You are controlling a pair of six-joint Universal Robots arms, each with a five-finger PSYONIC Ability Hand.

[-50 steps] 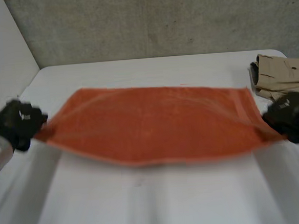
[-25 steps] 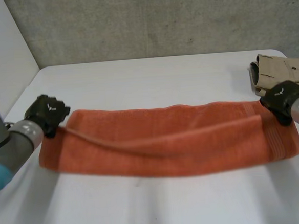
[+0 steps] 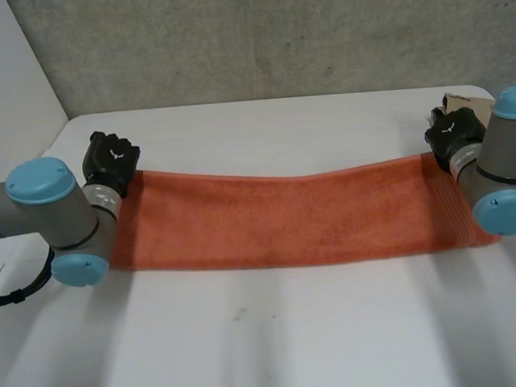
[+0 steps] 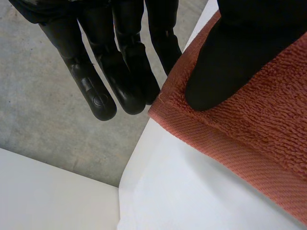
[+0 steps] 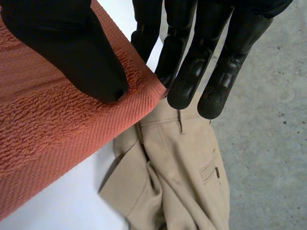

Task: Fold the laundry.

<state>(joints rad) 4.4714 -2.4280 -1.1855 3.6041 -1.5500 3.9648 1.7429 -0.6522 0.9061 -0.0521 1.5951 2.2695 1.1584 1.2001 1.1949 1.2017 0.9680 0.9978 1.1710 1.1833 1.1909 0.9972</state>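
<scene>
The orange towel (image 3: 295, 217) lies in a long strip across the white table (image 3: 277, 343), from 9 o'clock to 3 o'clock. The left hand (image 3: 109, 160) pinches its 10 o'clock corner, thumb on top and fingers underneath. The right hand (image 3: 451, 133) pinches the 2 o'clock corner the same way. Some tan trousers (image 5: 182, 167) lie just past that corner.
</scene>
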